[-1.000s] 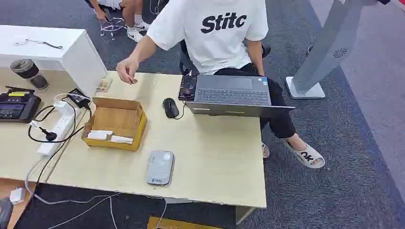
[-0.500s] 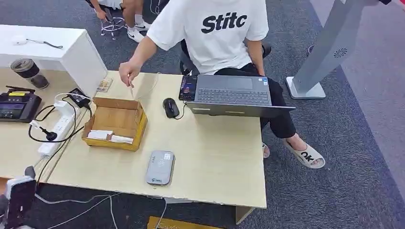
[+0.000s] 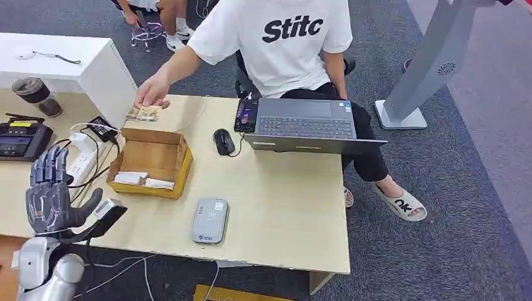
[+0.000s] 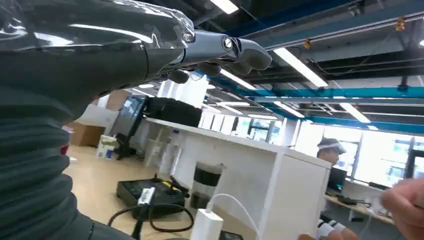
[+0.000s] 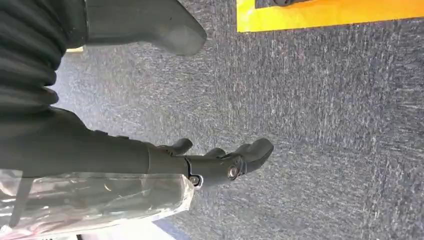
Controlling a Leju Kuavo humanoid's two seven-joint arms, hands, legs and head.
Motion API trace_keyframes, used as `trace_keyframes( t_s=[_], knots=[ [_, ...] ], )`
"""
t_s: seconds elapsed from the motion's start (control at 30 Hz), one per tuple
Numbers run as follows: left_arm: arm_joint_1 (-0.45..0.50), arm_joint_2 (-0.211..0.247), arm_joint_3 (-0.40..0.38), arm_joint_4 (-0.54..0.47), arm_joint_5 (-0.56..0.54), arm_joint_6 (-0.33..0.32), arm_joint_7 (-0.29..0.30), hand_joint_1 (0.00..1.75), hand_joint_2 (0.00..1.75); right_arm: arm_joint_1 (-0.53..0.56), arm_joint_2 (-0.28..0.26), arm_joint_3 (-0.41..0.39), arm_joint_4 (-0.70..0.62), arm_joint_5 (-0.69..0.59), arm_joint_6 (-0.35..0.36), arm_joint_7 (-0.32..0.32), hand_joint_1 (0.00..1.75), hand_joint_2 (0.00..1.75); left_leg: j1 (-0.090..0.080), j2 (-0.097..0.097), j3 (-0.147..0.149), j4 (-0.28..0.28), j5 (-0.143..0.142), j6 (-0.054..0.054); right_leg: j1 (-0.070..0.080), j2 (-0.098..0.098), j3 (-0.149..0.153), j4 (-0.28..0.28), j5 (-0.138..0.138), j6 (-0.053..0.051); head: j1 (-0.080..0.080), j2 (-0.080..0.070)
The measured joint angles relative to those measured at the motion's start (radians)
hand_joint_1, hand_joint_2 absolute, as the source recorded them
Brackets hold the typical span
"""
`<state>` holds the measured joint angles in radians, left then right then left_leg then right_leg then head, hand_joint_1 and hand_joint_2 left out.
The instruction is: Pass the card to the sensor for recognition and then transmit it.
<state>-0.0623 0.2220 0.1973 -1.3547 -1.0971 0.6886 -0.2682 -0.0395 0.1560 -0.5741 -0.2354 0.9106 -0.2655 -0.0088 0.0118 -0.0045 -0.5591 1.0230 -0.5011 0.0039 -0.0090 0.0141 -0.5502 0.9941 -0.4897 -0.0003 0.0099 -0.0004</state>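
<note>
The left hand [image 3: 53, 194] was up at the table's [image 3: 276, 207] near corner, fingers spread and upright, thumb out to the side, and nothing in it. The card [image 3: 143, 113] was well beyond those fingertips, at the far edge of the table, held up in the person's fingers. On the thumb side of the fingers stood the open cardboard box [image 3: 150, 160]. The grey sensor [image 3: 210, 219] lay flat on the table off to the thumb side, nearer than the box.

The right hand [image 5: 215, 162] hung low over carpet, fingers loosely curled but parted, holding nothing.

The step in hand looked like taking the card, so the sound play would have been to keep the palm open and steady, let the card come in between thumb and fingers, then close on its edges rather than its face. Reaching across meant clearing the box wall and the cables [image 3: 69, 166] just behind the fingers. After that, the card should go flat and face-down over the sensor's top, held there a beat, before passing it on.
</note>
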Motion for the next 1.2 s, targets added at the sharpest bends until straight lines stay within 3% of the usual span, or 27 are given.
trace_keyframes(
  t_s=[0.7,0.73,0.77,1.2],
  knots=[
    [-0.126,0.130,-0.202,0.098,-0.215,-0.019,0.142,0.00,1.75,-0.009,-0.006,0.000,0.006,0.029,0.016,0.002,0.00,1.75,0.000,0.001,0.000,0.000,0.000,0.000,0.000,0.001,0.000,0.000,0.000,0.000,0.000,0.000],
    [-0.134,0.132,-0.213,0.101,-0.219,-0.019,0.144,0.09,1.75,-0.009,-0.006,0.000,0.006,0.029,0.016,0.000,0.00,1.75,0.000,0.001,0.000,0.000,0.000,0.000,0.000,0.001,0.000,0.000,0.000,0.000,0.000,0.000],
    [-0.139,0.136,-0.222,0.103,-0.225,-0.019,0.146,1.73,1.75,-0.009,-0.006,0.000,0.006,0.029,0.016,-0.001,0.00,1.75,0.000,0.001,0.000,0.000,0.000,0.000,0.000,0.001,0.000,0.000,0.000,0.000,0.000,0.000],
    [-0.147,0.157,-0.287,0.126,-0.194,-0.015,0.160,1.75,1.75,-0.010,-0.006,-0.001,0.009,0.030,0.012,-0.009,0.00,1.75,0.000,0.001,-0.001,0.000,0.000,0.000,0.000,0.001,0.000,0.000,0.000,0.000,0.000,0.000]
  ],
)
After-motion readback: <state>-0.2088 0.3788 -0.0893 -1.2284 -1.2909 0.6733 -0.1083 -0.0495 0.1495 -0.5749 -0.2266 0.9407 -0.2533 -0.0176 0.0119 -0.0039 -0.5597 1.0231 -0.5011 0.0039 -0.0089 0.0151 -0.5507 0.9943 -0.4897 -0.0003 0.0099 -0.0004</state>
